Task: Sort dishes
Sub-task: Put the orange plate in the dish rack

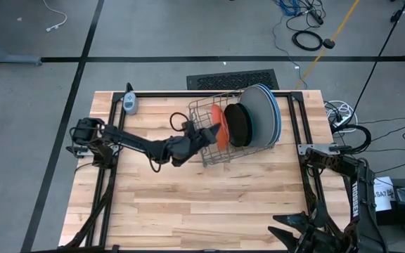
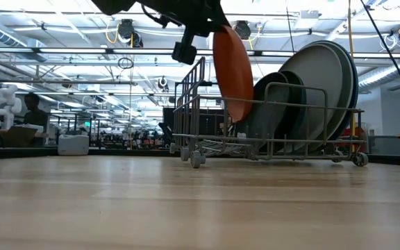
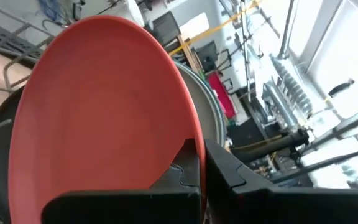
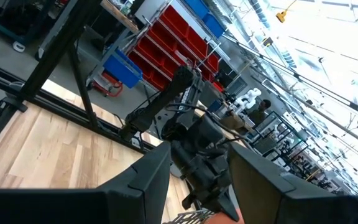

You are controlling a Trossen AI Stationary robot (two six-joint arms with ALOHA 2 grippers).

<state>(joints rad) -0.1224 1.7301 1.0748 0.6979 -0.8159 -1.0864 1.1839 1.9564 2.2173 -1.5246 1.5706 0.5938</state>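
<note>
the round flat orange plate (image 1: 218,125) stands on edge at the 9 o'clock end of the grey wire dish rack (image 1: 206,144), and in the low view the orange plate (image 2: 232,69) hangs tilted with its lower edge dipping inside the rack's wires (image 2: 193,104) while most of it rises above the rim. the left end effector (image 1: 213,131) is clamped on the plate's rim; in the left wrist view its dark fingers (image 3: 219,171) pinch the orange plate (image 3: 104,106) edge between them.

just toward 3 o'clock from the orange plate, a smaller round black plate (image 1: 239,125) stands upright in the rack, and beyond it, still toward 3 o'clock, a stack of large pale blue and mid-blue round plates (image 1: 266,116) leans on edge. in the low view the dark plate (image 2: 273,104) sits in front of the large pale plates (image 2: 325,83).

the rack rests on the pale wooden slatted counter (image 1: 188,204), near its 12 o'clock edge and toward 1 o'clock. the left arm reaches across from the 9 o'clock side. a small grey-and-blue device (image 1: 130,102) lies near the 11 o'clock corner.

the right end effector (image 1: 294,228) waits at the 5 o'clock corner of the counter, well apart from the rack; in the right wrist view its fingers (image 4: 142,180) stand apart with nothing between them.
</note>
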